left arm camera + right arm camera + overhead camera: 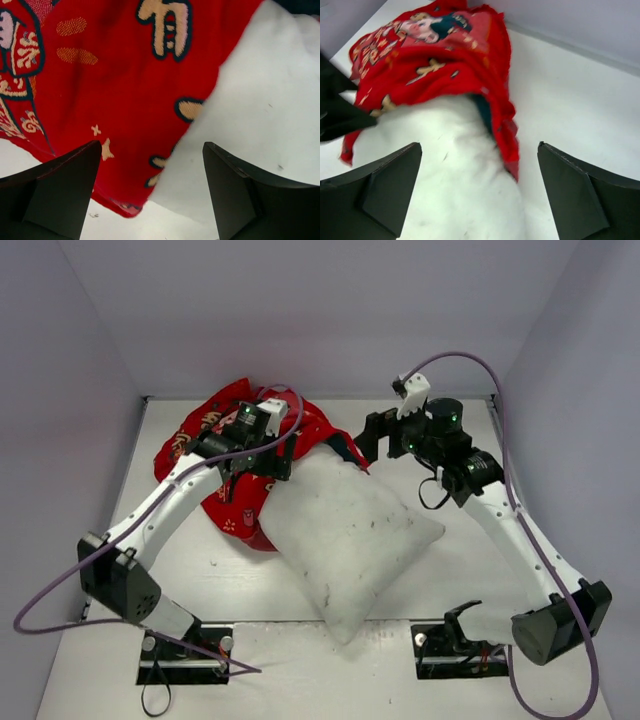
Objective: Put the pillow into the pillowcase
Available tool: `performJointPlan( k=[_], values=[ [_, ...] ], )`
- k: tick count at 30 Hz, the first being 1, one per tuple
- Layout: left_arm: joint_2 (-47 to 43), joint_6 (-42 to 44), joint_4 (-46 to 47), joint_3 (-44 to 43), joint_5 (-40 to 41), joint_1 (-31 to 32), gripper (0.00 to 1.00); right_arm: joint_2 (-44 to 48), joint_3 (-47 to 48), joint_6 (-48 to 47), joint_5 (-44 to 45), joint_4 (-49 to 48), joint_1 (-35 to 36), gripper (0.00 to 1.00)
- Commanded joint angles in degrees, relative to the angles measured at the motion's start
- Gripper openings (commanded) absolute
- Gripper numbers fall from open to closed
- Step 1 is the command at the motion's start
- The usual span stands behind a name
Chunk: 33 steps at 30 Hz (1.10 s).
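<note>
Left gripper (pixel 151 150) and right gripper (pixel 479 150) gape empty above the pillow (pixel 350 530), its far end under the pillowcase (pixel 215 425).

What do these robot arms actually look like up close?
The left arm and right arm have white segments, black joints, small green lights and a trailing purple cable each. The left pincer and right pincer each end in two black, wedge-shaped fingers.

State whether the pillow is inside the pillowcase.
Partly in: the pillow has its far end inside the pillowcase; the rest lies bare.
</note>
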State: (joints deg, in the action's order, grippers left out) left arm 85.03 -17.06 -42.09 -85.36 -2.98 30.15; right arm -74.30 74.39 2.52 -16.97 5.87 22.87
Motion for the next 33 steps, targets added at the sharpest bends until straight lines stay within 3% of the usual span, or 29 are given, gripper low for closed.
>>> performJointPlan(
  k=[1,7,8,9,11,12,14,15,16,17,19,20,23,24,28,33],
  values=[
    [1.8,3.4,4.4,-1.2,4.4,-0.4,0.78,3.8,-6.9,0.5,-0.9,-0.6,2.3,0.98],
    [7.0,4.6,4.7,-4.1,5.1,-0.4,0.76,4.6,-15.5,4.0,3.7,-3.0,13.8,1.0],
    [7.3,4.8,4.7,-4.4,4.9,-0.4,0.71,4.3,-16.9,4.4,4.2,-3.9,14.9,1.0],
    [7.8,4.9,4.6,-4.5,4.9,-0.4,0.51,3.5,-18.2,5.3,6.3,-5.3,17.4,1.0],
    [7.5,5.0,4.6,-4.5,4.7,-0.4,0.34,2.4,-18.8,5.7,7.0,-7.8,19.3,0.98],
    [7.1,5.3,4.2,-4.6,4.4,-0.3,0.19,0.9,-19.4,6.0,7.1,-8.8,20.0,0.95],
    [4.1,5.0,3.8,-4.4,2.7,0.6,0.01,-2.0,-19.5,6.5,8.0,-10.0,20.2,0.69],
    [2.9,5.0,3.3,-4.6,1.2,1.1,0.0,-3.1,-19.4,6.6,8.4,-10.6,20.1,0.52],
    [1.7,4.9,2.5,-5.2,0.7,1.9,0.0,-4.1,-18.9,6.8,9.1,-11.2,20.1,0.14],
    [0.0,3.5,0.1,-6.1,-1.3,2.8,0.0,-5.3,-18.2,6.8,9.1,-12.2,20.1,0.0],
    [-1.2,1.2,-2.1,-11.3,-9.4,4.2,0.0,-8.7,-13.5,6.9,8.7,-12.5,19.6,0.0],
    [-2.1,-1.3,-2.2,-13.0,-18.5,4.6,0.0,-10.8,-11.0,7.8,8.1,-12.5,19.3,0.0],
    [-1.7,-6.0,-1.9,-19.2,-34.1,5.4,0.0,-14.0,0.0,10.6,8.9,-12.6,18.1,0.0],
    [-1.6,-6.9,-2.0,-19.8,-36.2,5.4,0.0,-14.5,4.3,12.5,10.0,-12.7,17.8,0.0],
    [-3.6,-7.1,-2.0,-13.3,-36.9,4.4,0.0,-16.0,6.2,15.8,16.5,-15.1,17.5,0.0],
    [-8.4,-7.6,-2.1,0.7,-26.1,-4.1,0.0,-15.5,-2.5,19.8,23.8,-18.3,17.2,0.0]
  ],
)
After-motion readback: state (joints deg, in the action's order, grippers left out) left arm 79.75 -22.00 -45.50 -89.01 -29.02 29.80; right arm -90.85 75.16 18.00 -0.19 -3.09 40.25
